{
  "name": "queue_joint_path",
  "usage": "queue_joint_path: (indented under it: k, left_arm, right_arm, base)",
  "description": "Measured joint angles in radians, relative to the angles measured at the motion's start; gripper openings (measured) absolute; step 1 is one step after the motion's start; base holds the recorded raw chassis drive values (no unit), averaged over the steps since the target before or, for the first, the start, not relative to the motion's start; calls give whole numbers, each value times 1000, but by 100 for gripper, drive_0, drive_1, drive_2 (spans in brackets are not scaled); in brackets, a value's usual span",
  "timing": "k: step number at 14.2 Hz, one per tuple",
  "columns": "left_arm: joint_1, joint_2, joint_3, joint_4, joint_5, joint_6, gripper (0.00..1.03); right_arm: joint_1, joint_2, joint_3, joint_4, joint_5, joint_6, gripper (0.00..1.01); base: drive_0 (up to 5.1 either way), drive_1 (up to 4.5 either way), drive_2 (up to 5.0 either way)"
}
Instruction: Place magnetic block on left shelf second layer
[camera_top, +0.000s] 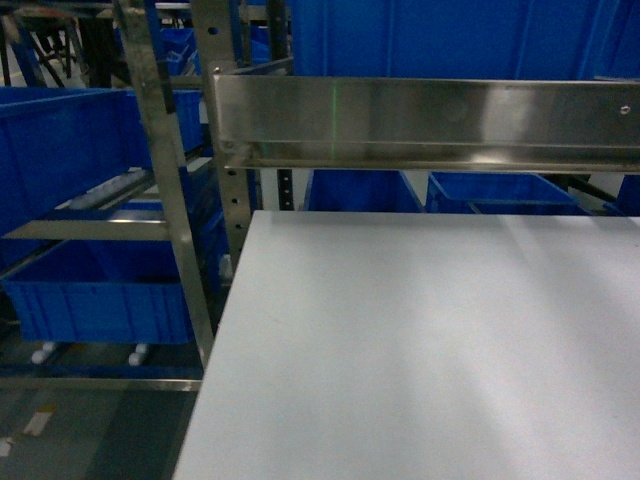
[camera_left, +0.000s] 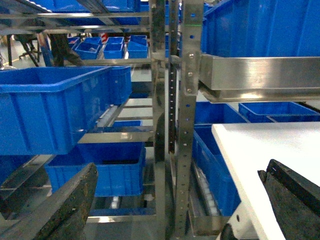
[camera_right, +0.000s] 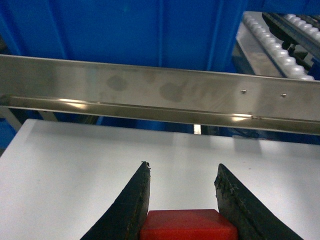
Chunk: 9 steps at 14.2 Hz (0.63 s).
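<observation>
In the right wrist view, the right gripper (camera_right: 182, 192) is sitting with its 2 dark fingers (camera_right: 130, 210) partly open, and the red magnetic block (camera_right: 187, 225) is lying between them, touching or nearly touching both, over the white table (camera_right: 75, 170). Beyond it, a steel beam (camera_right: 160, 92) is running across, with a blue crate (camera_right: 150, 30) behind. In the left wrist view, the left gripper (camera_left: 175, 200) is hanging wide open and holding nothing, facing the steel rack (camera_left: 187, 100), where a large blue crate (camera_left: 45, 107) is resting on the left shelf second layer (camera_left: 115, 136). No legible writing is showing.
</observation>
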Motion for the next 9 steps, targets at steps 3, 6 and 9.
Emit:
queue_joint_path:
  k: [3,6,9]
  left_arm:
    - [0,0,0,-2,0,0,98]
    - [0,0,0,-2,-2,0,98]
    - [0,0,0,-1,0,0,98]
  right_arm:
    - [0,0,0,-3,0,0,33]
    - [1,1,0,-2,0,0,33]
    - [5,0,0,-1,-1,1,33]
  base:
    - [-488,258,258]
    - [-497,248,248]
    - [-496,248,248]
